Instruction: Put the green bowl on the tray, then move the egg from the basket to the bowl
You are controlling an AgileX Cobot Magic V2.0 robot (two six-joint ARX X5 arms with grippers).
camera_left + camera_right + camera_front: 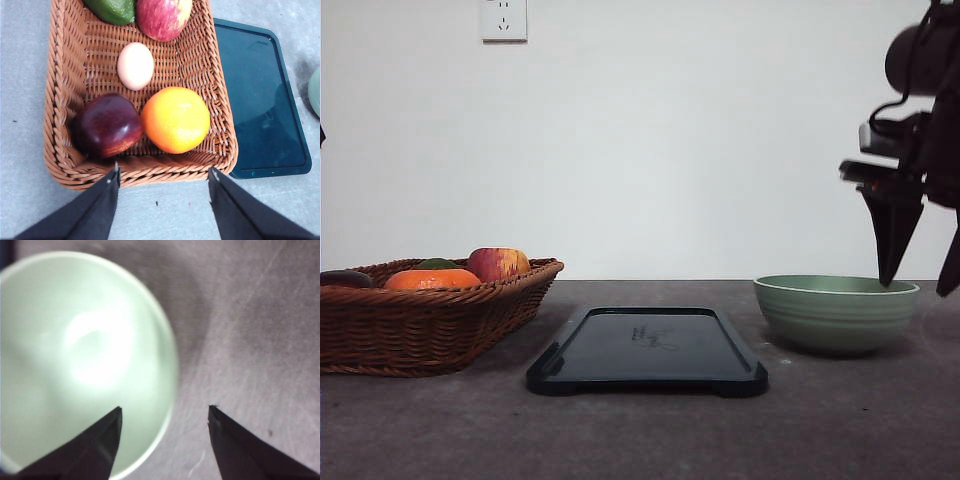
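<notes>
Nearest the front camera, the dark rectangular tray [647,350] lies bare; the pale sage-green ceramic bowl [836,312] stands at its 3 o'clock. Right gripper [165,410] hangs spread above the bowl's rim, left gripper [164,172] spread near the brown wicker basket [60,95] holding the small pinkish egg [135,66].

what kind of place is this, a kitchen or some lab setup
Probably a lab or test bench, not a kitchen: a bare grey table, a plain white wall with one power socket, and props laid out, a wicker basket, tray, green bowl.

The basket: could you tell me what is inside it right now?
Inside the basket lie the egg, an orange, a dark red fruit, an apple and something green, cut off by the picture's edge.
</notes>
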